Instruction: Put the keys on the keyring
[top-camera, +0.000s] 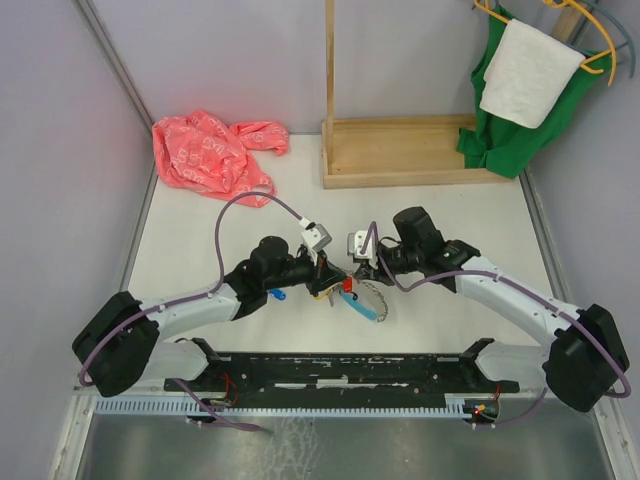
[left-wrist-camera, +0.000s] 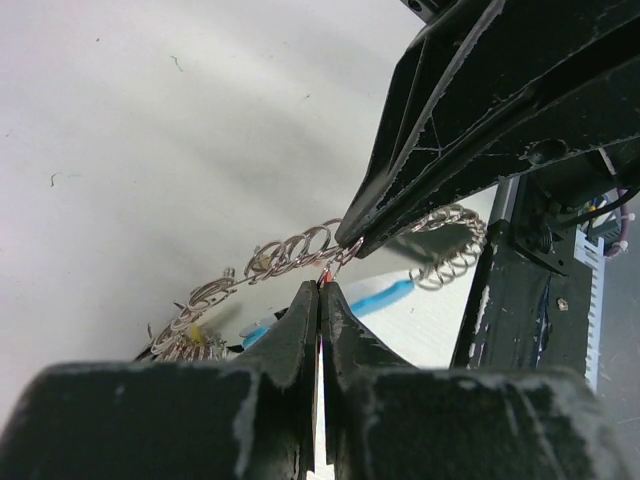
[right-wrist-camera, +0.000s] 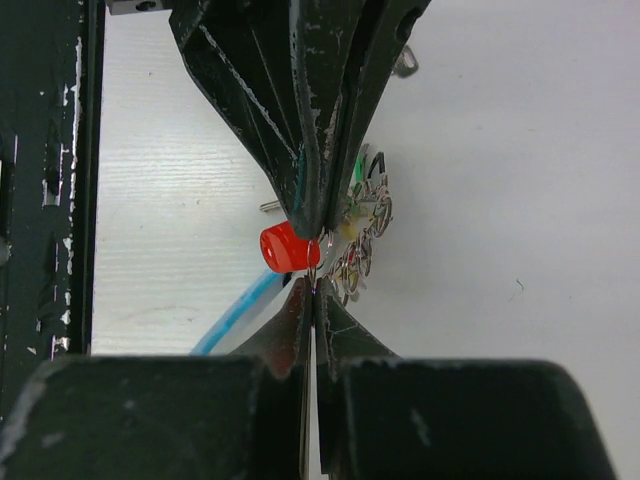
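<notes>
The keyring (top-camera: 372, 298) lies just in front of both grippers, part grey coiled metal (left-wrist-camera: 295, 247) and part light-blue sleeve (left-wrist-camera: 385, 295). Several tagged keys bunch on it (right-wrist-camera: 362, 228). My left gripper (top-camera: 326, 283) is shut, pinching a key with a red tag (right-wrist-camera: 285, 247) by its small ring at the fingertips (left-wrist-camera: 322, 287). My right gripper (top-camera: 358, 268) is shut on the thin wire of the keyring (right-wrist-camera: 314, 292), tip to tip with the left one. A blue-tagged key (top-camera: 277, 295) lies beside the left arm.
A pink plastic bag (top-camera: 210, 150) lies at the back left. A wooden stand (top-camera: 400, 150) is at the back middle, with a green cloth and white towel (top-camera: 525, 75) on a hanger at the back right. A black rail (top-camera: 340, 370) runs along the near edge.
</notes>
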